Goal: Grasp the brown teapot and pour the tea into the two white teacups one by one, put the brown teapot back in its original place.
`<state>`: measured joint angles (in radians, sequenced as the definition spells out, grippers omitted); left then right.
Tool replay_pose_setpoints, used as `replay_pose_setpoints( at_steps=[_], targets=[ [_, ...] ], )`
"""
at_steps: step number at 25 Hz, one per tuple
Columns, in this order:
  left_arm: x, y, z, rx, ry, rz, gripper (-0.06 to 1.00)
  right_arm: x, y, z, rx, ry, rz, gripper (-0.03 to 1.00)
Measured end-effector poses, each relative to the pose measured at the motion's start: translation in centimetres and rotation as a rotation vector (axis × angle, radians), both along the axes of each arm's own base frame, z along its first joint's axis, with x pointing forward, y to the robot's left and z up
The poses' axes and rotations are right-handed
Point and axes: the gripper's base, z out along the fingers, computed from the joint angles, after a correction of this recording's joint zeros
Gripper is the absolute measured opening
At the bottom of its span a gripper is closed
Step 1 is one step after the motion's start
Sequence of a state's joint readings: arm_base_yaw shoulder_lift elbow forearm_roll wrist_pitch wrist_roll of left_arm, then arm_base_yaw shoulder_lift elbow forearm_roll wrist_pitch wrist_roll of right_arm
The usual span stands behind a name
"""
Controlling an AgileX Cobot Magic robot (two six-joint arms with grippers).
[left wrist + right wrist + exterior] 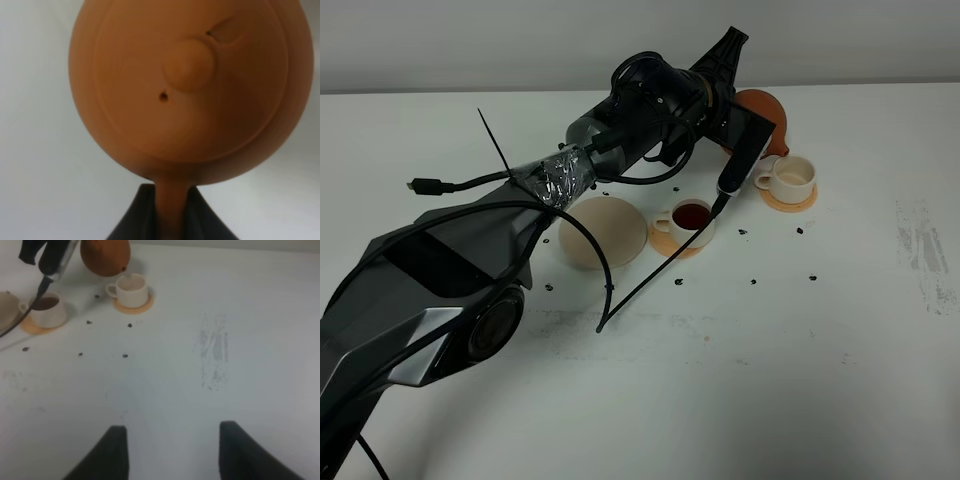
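My left gripper [744, 98] is shut on the loop handle of the brown teapot [767, 108] and holds it above the table, just behind the right white teacup [792, 178]. In the left wrist view the teapot's lid and knob [187, 67] fill the picture, with the handle between the fingers [135, 220]. The left white teacup [690, 220] holds dark tea; the right one looks pale inside. Each cup stands on an orange coaster [786, 203]. The pale beige bowl [603, 232] lies upturned left of the cups. My right gripper [172, 442] is open and empty, high over bare table; the teapot [105, 257] and both cups [131, 289] show far off.
Dark drops [753, 281] dot the white table [770, 380] in front of the cups. A smudged grey patch [925, 250] marks the table at the right. A black cable tie [640, 285] sticks out from the left arm over the table.
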<state>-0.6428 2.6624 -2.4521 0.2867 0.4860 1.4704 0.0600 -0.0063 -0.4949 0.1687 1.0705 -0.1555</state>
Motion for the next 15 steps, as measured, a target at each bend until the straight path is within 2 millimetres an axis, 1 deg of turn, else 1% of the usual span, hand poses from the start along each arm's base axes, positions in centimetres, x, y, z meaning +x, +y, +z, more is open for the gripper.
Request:
replay_pose_setpoints(
  at_steps=[15],
  targets=[
    [-0.34,-0.84,0.26,0.051,-0.065,-0.083,0.11,0.00,0.00,0.00,0.000,0.000,0.000,0.43]
  ],
)
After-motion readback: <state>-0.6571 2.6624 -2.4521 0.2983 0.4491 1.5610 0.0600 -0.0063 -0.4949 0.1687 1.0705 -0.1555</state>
